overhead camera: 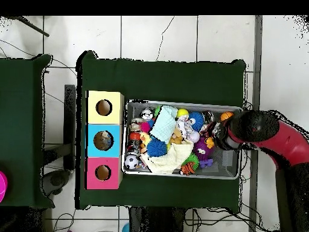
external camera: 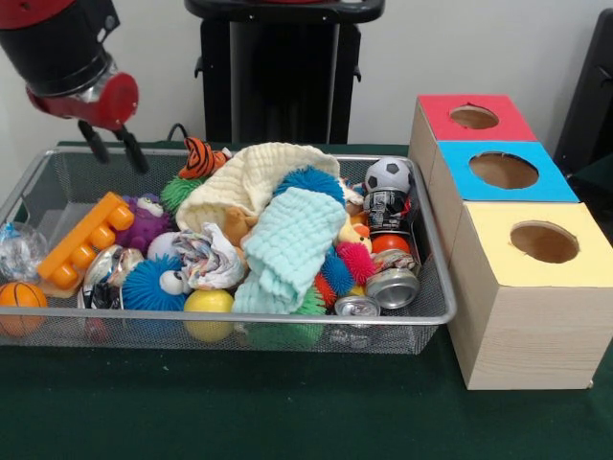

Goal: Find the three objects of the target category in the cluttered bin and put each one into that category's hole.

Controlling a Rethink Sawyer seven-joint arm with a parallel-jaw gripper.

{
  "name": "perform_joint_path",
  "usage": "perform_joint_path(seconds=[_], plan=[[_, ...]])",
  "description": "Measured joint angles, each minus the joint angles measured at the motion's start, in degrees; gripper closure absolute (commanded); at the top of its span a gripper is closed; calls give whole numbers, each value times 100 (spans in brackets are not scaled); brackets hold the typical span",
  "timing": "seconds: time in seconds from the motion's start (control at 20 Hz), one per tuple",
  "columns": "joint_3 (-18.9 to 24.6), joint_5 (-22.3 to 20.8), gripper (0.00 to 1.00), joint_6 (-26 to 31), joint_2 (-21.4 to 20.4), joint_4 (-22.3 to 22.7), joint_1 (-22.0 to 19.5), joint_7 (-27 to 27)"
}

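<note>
I hold the gripper (external camera: 113, 146) above the left end of the wire bin (external camera: 57, 168), jaws parted and empty. Step in hand, by my judgement: search. No target is isolated; toys, cans (external camera: 393, 286) and cloths (external camera: 287, 244) lie heaped. The three holed boxes (external camera: 522, 287) stand beside the bin. Next: pick a candidate, then descend.

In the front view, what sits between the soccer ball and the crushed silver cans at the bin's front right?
A dark can stands below the soccer ball, then something orange-red, then the silver cans. The front view shows this.
</note>
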Motion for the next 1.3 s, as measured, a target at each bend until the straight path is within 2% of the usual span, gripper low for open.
perform_joint_path(seconds=[0.3,0.6,1.05,1.3], plan=[[2,-99,0,-43,427,-861,-3,0],[2,-322,0,-185,817,-1356,-37,0],[4,-474,0,-219,1226,-1811,-112,0],[24,-488,0,-188,1535,-2368,-182,0]])
